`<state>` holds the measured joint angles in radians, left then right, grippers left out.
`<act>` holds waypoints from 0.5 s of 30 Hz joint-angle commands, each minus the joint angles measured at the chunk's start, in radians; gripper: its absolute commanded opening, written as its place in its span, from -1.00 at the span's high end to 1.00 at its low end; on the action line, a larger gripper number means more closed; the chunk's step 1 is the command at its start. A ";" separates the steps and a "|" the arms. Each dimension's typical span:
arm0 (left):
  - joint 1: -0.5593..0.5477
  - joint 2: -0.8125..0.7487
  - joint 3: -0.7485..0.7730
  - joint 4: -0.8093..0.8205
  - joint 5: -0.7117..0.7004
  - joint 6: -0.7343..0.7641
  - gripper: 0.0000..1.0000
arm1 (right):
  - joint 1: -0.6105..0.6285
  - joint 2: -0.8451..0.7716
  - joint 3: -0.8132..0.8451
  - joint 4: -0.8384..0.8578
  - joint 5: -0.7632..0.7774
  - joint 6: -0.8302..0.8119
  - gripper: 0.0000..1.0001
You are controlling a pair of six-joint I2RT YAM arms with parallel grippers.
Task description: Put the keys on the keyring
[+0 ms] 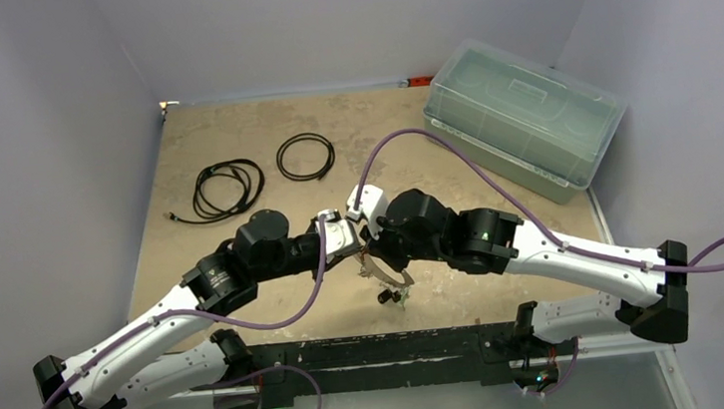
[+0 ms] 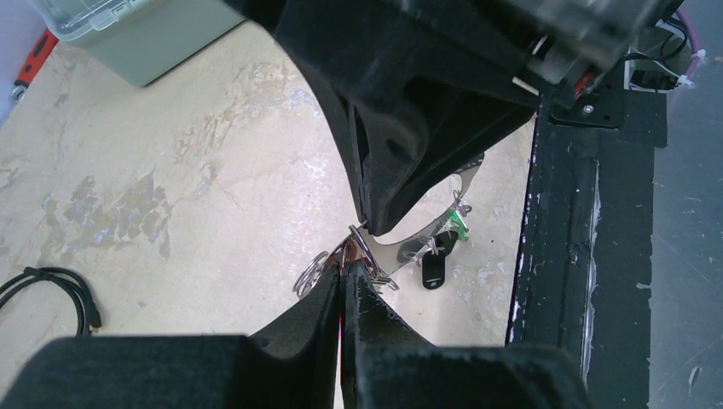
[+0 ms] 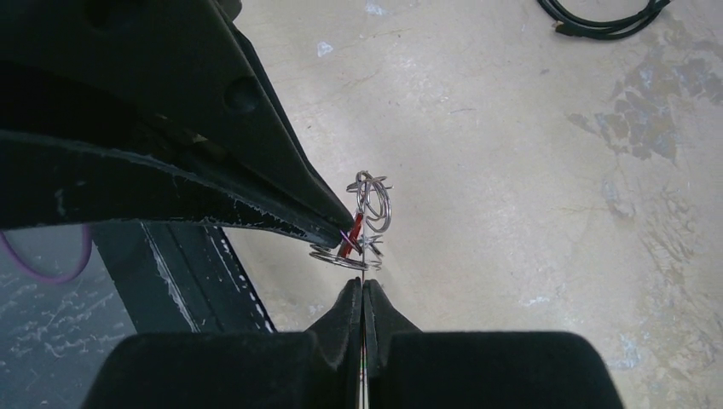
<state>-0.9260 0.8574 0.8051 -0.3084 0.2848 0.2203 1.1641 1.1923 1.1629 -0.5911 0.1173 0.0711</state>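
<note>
Keyring: the keyring [image 2: 424, 232] is a pale, shiny band held up off the tabletop [image 1: 231, 137] between the two wrists, near the front edge.
Keys: the black key [image 2: 434, 271] and the green key [image 2: 460, 224] dangle from the band; the red key [image 3: 349, 238] sits at the meeting fingertips among small wire rings [image 3: 374, 201].
Right gripper: the right gripper [image 3: 363, 294] has its fingers pressed together, with the keyring's thin edge clamped between them.
Left gripper: the left gripper [image 2: 344, 285] is pinched together on the red key, tip to tip with the right.
Further back: two black cable coils [image 1: 305, 157] lie on the tabletop, and a clear lidded bin [image 1: 525, 119] stands at the far right.
Writing: the pale print on the arm joints [image 1: 219, 274] is too small to read.
</note>
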 commanded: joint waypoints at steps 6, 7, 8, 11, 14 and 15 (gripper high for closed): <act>-0.002 -0.020 0.015 0.051 0.025 -0.001 1.00 | 0.003 -0.075 -0.052 0.173 0.008 -0.014 1.00; -0.002 -0.027 0.016 0.052 0.027 0.000 1.00 | 0.003 -0.084 -0.071 0.196 0.012 -0.019 1.00; -0.002 -0.034 0.016 0.052 0.022 0.000 1.00 | 0.003 -0.092 -0.087 0.219 0.022 -0.020 1.00; -0.002 -0.058 0.017 0.051 0.001 0.008 1.00 | 0.003 -0.123 -0.130 0.268 0.039 -0.028 1.00; -0.002 -0.074 0.018 0.048 -0.020 0.015 1.00 | 0.003 -0.151 -0.158 0.303 0.033 -0.045 1.00; -0.002 -0.076 0.018 0.048 -0.023 0.017 1.00 | 0.003 -0.157 -0.161 0.307 0.031 -0.048 1.00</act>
<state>-0.9260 0.8055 0.8051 -0.3004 0.2817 0.2230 1.1648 1.0889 1.0103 -0.4114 0.1379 0.0547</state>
